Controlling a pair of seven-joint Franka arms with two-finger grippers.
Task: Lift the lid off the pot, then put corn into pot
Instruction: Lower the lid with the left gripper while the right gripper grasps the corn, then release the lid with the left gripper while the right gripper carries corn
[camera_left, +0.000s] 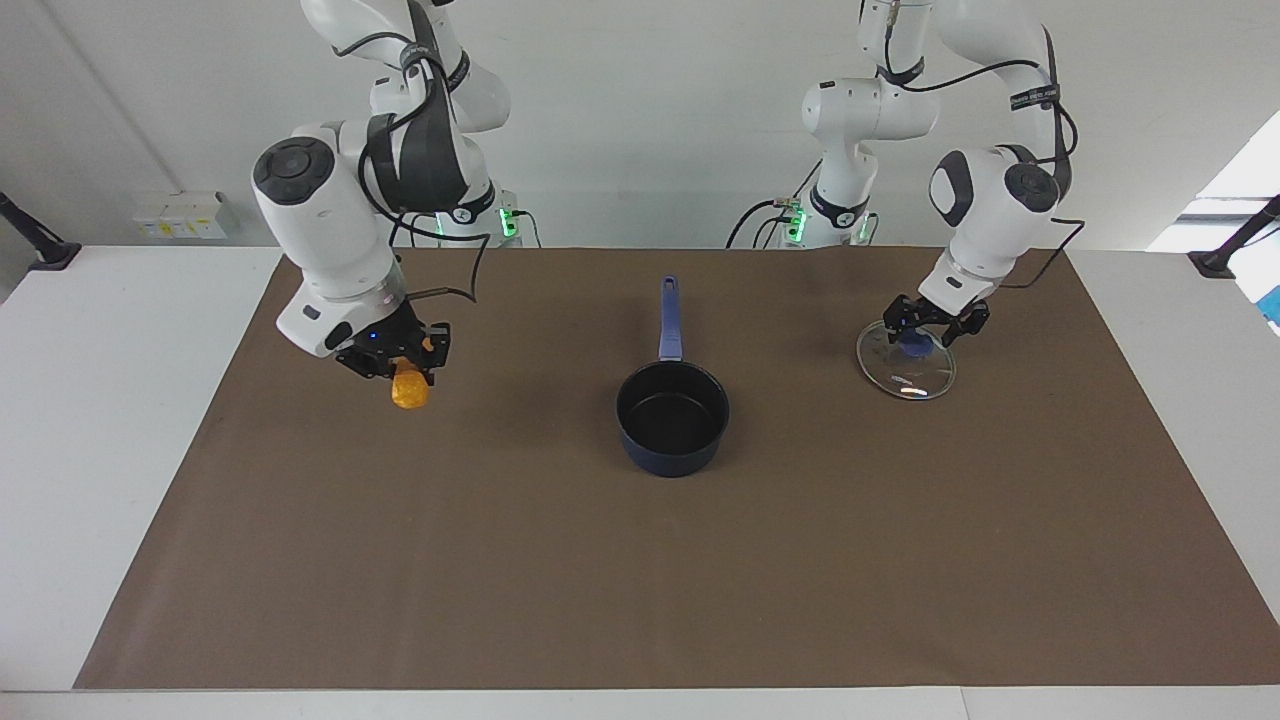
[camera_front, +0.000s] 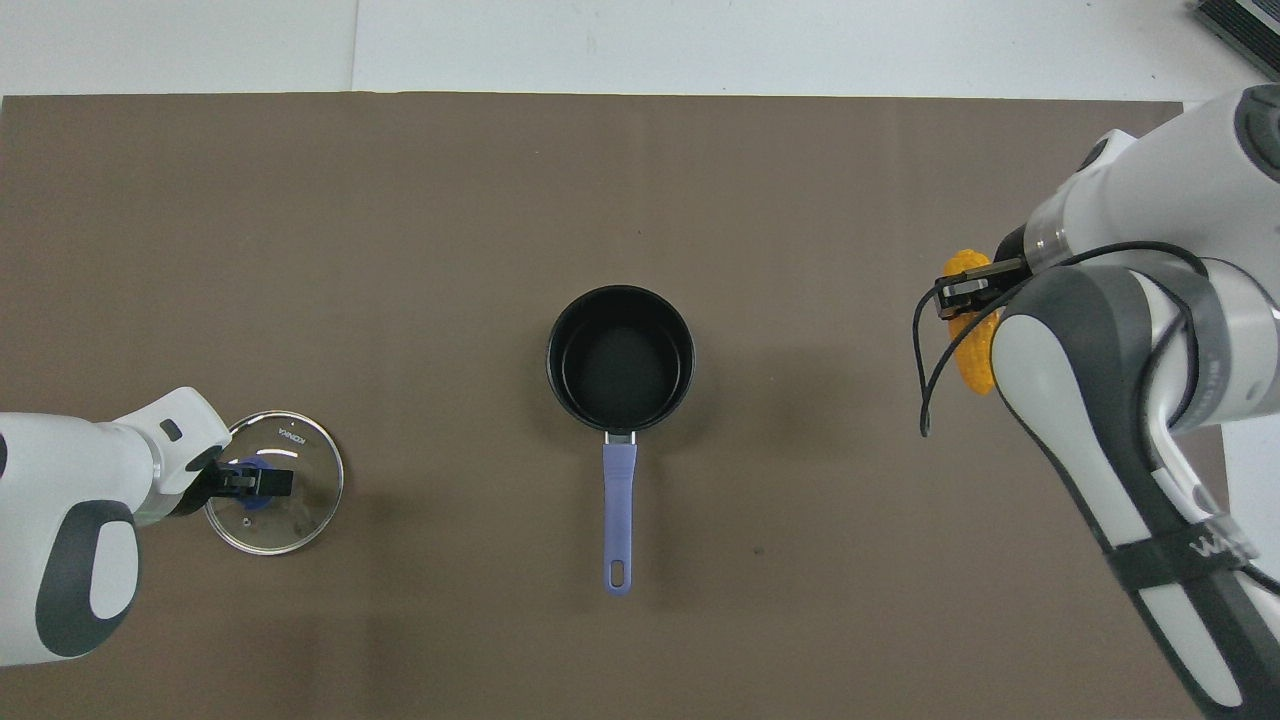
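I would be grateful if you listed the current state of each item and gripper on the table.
pot: upright, uncovered, empty.
lid: off the pot, apparently flat on the mat toward the left arm's end, knob up.
corn: held up in the air, not yet in the pot.
right gripper: shut on the corn, over the mat.
left gripper: at the lid's knob.

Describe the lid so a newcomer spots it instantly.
Start at the pot mid-mat, then look toward the left arm's end. The lid lies there under the left claw: a clear glass disc, metal-rimmed, with a blue knob.
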